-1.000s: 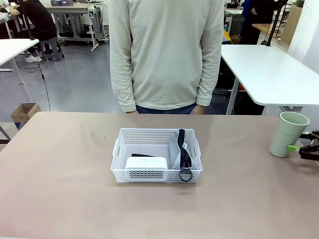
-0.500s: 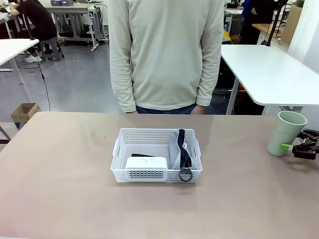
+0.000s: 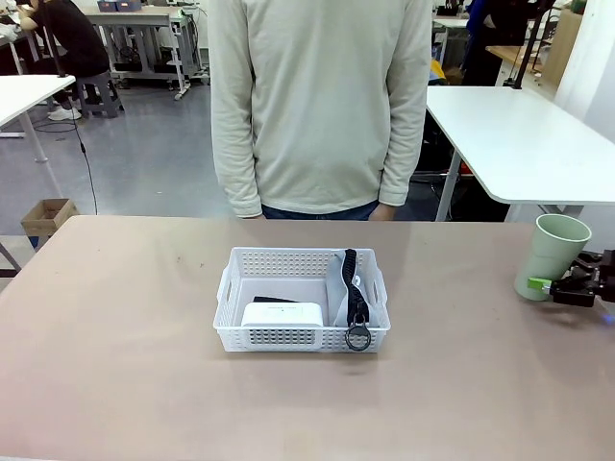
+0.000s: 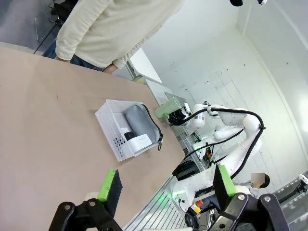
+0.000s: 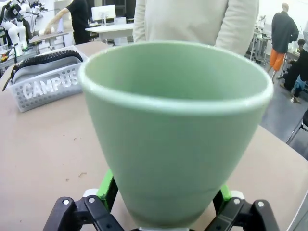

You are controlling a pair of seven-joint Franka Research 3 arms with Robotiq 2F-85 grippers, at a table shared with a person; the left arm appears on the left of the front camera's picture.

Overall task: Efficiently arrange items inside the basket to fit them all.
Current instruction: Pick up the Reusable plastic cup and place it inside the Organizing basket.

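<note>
The white lattice basket point(image 3: 237, 288) sits mid-table with the white box point(image 3: 282, 314) at its front. A black stapler point(image 3: 274, 301) lies behind the box. The grey pouch point(image 3: 338, 280) stands on edge along the right wall, its strap ring point(image 3: 357, 337) hanging over the rim. The pale green cup point(image 3: 554, 254) stands upright at the table's right edge. My right gripper point(image 3: 548, 285) is open, with its green pads point(image 5: 107, 185) on either side of the cup's point(image 5: 175, 130) base. My left gripper point(image 4: 166, 185) is open, holds nothing, and hangs well away from the basket point(image 4: 111, 126).
A person in a cream sweater point(image 3: 322, 106) stands at the far edge, hands down by their sides. Bare tabletop point(image 3: 115, 317) surrounds the basket on all sides. White tables point(image 3: 519, 144) stand behind the person.
My right gripper has slid left along the table to the cup, so its fingers now flank the cup's base. Basket, its contents and the person have not moved.
</note>
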